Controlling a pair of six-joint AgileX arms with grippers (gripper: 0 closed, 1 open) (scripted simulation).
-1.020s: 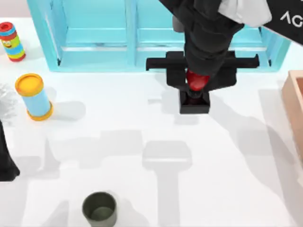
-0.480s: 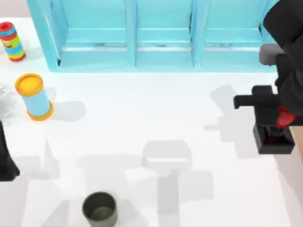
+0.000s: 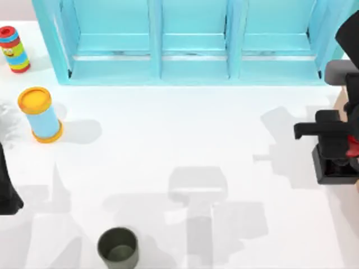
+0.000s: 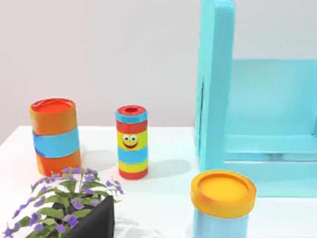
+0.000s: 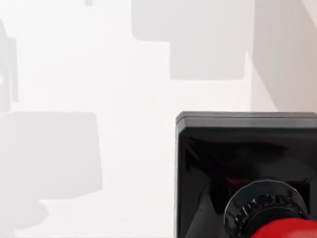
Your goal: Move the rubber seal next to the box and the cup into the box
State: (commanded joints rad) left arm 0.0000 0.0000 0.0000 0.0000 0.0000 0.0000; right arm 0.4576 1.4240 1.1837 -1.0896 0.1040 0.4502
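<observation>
**Desk contents, right arm at the right edge with the stamp**

- Turquoise shelf cabinet (image 3: pixel 190 42): along the far side of the white desk (image 3: pixel 168 140), three open bays.
- Striped multicoloured cylinder toy (image 3: pixel 14 49): far left corner, upright; printed smiling face, no lettering readable.
- Light-blue cylinder with yellow ends (image 3: pixel 40 115): left side, nearer than the toy, standing upright.
- Orange cylinder with a blue band (image 4: pixel 54 136): upright beside the striped toy in the left wrist view.
- Potted plant with purple flowers (image 4: pixel 69 198): dark pot, close to the left wrist camera.
- Small dark olive-green cup (image 3: pixel 118 247): upright at the near edge, left of centre, open desk all round.
- Rubber seal with black square base and red knob (image 3: pixel 336 168): at the right edge, under the right gripper (image 3: pixel 345 154).
- Right gripper: points down over the seal; fingers pinch its red knob.
- Left arm: dark part at the left edge, parked.
</observation>
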